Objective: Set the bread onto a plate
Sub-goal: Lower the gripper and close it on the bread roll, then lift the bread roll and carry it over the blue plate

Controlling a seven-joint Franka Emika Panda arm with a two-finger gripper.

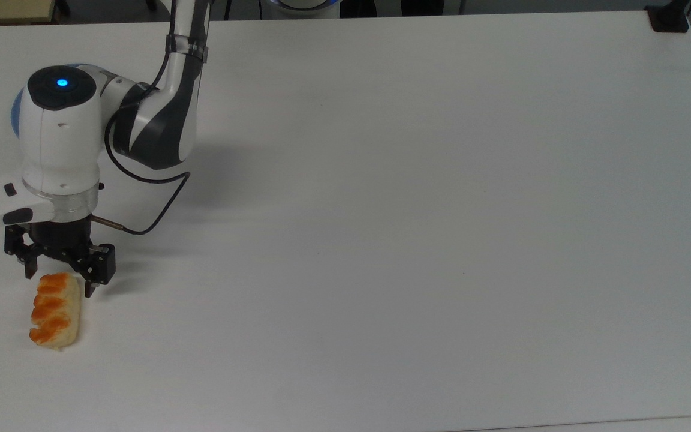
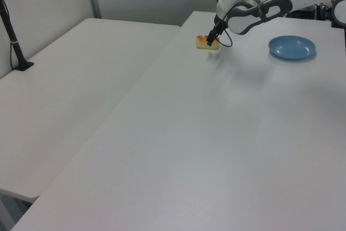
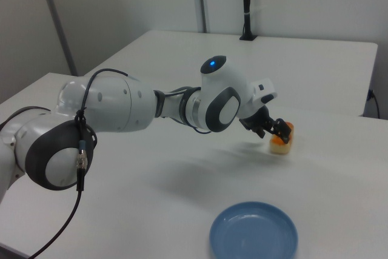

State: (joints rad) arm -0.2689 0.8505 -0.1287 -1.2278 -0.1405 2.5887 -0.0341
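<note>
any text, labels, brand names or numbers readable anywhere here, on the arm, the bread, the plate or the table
None can be read.
Robot arm: no lettering to be seen, just a glowing blue light on top.
Bread: orange-brown stripes, no label.
Plate: plain light blue, no marking.
Table: plain white, no print.

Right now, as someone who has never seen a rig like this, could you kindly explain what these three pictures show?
It is one white robot arm at a white table, filmed at the same moment from above and from two sides. At its tip is a black two-finger gripper, open and holding nothing, poised at one end of a small braided bread loaf lying on the table. A round light-blue plate sits apart from the loaf, with nothing on it. The job is to move the bread onto that plate.
</note>
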